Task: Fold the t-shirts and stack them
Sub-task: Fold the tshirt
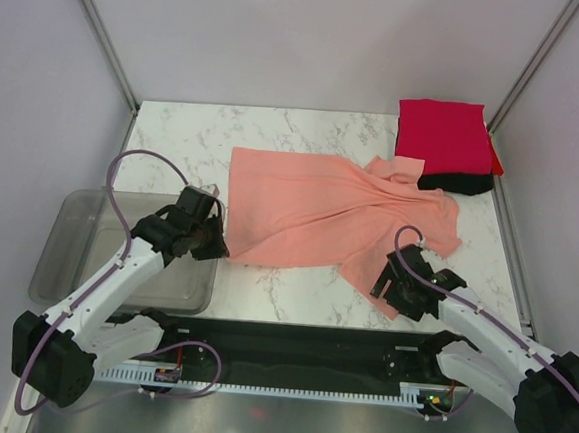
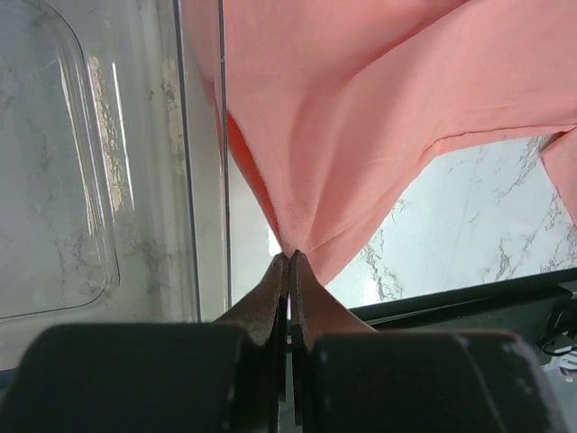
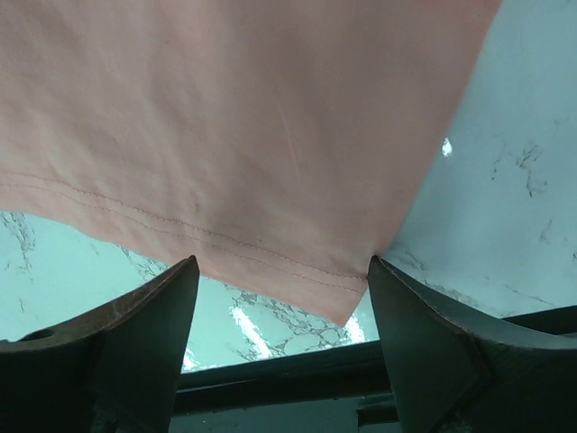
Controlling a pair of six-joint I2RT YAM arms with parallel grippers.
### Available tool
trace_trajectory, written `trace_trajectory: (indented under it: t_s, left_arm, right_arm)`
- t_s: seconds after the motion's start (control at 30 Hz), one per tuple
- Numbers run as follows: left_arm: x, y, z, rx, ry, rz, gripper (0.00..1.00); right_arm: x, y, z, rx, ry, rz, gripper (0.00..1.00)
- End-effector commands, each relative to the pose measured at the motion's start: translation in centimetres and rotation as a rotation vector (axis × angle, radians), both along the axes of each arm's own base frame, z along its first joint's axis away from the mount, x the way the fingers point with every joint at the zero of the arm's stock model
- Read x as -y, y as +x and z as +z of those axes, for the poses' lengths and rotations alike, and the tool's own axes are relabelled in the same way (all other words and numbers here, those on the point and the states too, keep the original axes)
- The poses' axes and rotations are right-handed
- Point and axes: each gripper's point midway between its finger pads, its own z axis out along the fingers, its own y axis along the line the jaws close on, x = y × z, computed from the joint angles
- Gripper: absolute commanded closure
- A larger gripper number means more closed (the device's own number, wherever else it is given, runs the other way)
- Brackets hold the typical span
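Observation:
The salmon-pink t-shirt (image 1: 320, 211) lies spread and rumpled across the middle of the marble table. My left gripper (image 1: 214, 243) is shut on its near left corner, and the left wrist view shows the cloth (image 2: 361, 117) pulled up into a peak at the closed fingertips (image 2: 290, 257). My right gripper (image 1: 392, 290) is open over the shirt's near right corner, and the hemmed corner (image 3: 270, 180) lies between the two spread fingers (image 3: 424, 325) without being gripped. A folded red t-shirt (image 1: 441, 133) rests on a folded black one (image 1: 458, 182) at the back right.
The grey see-through plastic tub (image 1: 76, 250) stands at the near left, right beside my left gripper; its wall (image 2: 203, 180) shows in the left wrist view. The black rail (image 1: 289, 352) runs along the table's near edge. White walls close in the sides and back.

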Motion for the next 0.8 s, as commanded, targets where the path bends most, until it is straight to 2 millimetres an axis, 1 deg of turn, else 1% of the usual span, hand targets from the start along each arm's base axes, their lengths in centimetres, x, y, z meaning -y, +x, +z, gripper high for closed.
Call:
trace_trajectory:
  t_s: [0.0, 0.03, 0.07, 0.13, 0.17, 0.2, 0.23, 0.27, 0.33, 0.4, 0.43, 0.47, 0.5, 0.53, 0.57, 0.6, 0.63, 0.67, 0.7, 0.77]
  left_arm:
    - [-0.1, 0.7, 0.9, 0.070, 0.005, -0.013, 0.98]
    - [-0.2, 0.7, 1.0, 0.072, 0.004, -0.009, 0.98]
    - [-0.1, 0.7, 1.0, 0.075, 0.002, -0.008, 0.98]
    - [-0.2, 0.7, 1.1, 0.079, 0.001, -0.009, 0.98]
    - [-0.2, 0.7, 1.1, 0.078, 0.002, -0.009, 0.98]
    - [-0.2, 0.7, 1.1, 0.080, 0.002, -0.010, 0.98]
    - [-0.2, 0.7, 1.1, 0.077, 0.003, -0.010, 0.98]
    - [-0.1, 0.8, 1.1, 0.077, 0.003, -0.010, 0.98]
    - [-0.2, 0.8, 1.0, 0.073, 0.006, -0.011, 0.98]
    - [-0.2, 0.8, 1.0, 0.073, 0.006, -0.011, 0.98]
    - [-0.2, 0.7, 0.9, 0.072, 0.006, -0.010, 0.98]
    - [-0.1, 0.8, 0.9, 0.070, 0.006, -0.010, 0.98]
    - [-0.1, 0.8, 0.8, 0.065, 0.007, -0.011, 0.98]
    - [-0.1, 0.8, 0.7, 0.063, 0.009, -0.009, 0.98]
    - [0.0, 0.8, 0.5, 0.056, 0.007, -0.014, 0.98]
    - [0.1, 0.8, 0.5, 0.053, 0.002, -0.018, 0.98]
    - [0.2, 0.8, 0.5, 0.051, -0.003, -0.020, 0.98]
    - [0.5, 0.7, 0.4, 0.047, -0.011, -0.028, 0.98]
    - [0.8, 0.7, 0.6, 0.056, -0.025, -0.032, 0.98]
    - [1.2, 0.2, 0.6, 0.048, -0.049, -0.043, 0.98]
  right_arm:
    - [-0.6, -0.3, -0.7, -0.025, -0.002, -0.008, 0.18]
    - [-0.8, -0.3, -1.0, -0.030, -0.002, -0.004, 0.19]
    - [-0.8, -0.6, -1.5, -0.054, -0.014, -0.002, 0.23]
    - [-0.9, -0.8, -2.0, -0.061, -0.026, 0.010, 0.34]
    - [-0.9, -0.7, -1.9, -0.055, -0.031, 0.010, 0.41]
    - [-0.8, -0.5, -1.8, -0.042, -0.039, 0.007, 0.56]
    - [-0.8, -0.4, -1.7, -0.033, -0.040, 0.005, 0.62]
    - [-0.7, -0.2, -1.4, -0.017, -0.038, 0.004, 0.73]
    - [-0.4, 0.0, -0.9, -0.009, -0.056, 0.005, 0.80]
    - [-0.5, 0.3, 0.0, 0.017, -0.053, 0.008, 0.90]
    - [-0.5, 0.6, 1.1, 0.031, -0.052, 0.005, 0.93]
    - [0.0, 0.9, 1.8, 0.056, -0.073, -0.013, 0.96]
    - [0.1, 1.4, 3.1, 0.097, -0.065, -0.024, 1.00]
    - [0.3, 1.8, 5.0, 0.127, -0.066, -0.036, 1.00]
    - [0.9, 2.5, 6.7, 0.194, -0.079, -0.057, 1.00]
    - [1.0, 3.3, 9.1, 0.252, -0.067, -0.077, 1.00]
    - [1.9, 3.1, 10.1, 0.267, -0.096, -0.094, 1.00]
    - [2.6, 3.3, 11.7, 0.325, -0.099, -0.126, 1.00]
    - [2.8, 3.6, 13.5, 0.368, -0.088, -0.142, 1.00]
    - [3.7, 2.9, 15.0, 0.392, -0.089, -0.155, 1.00]
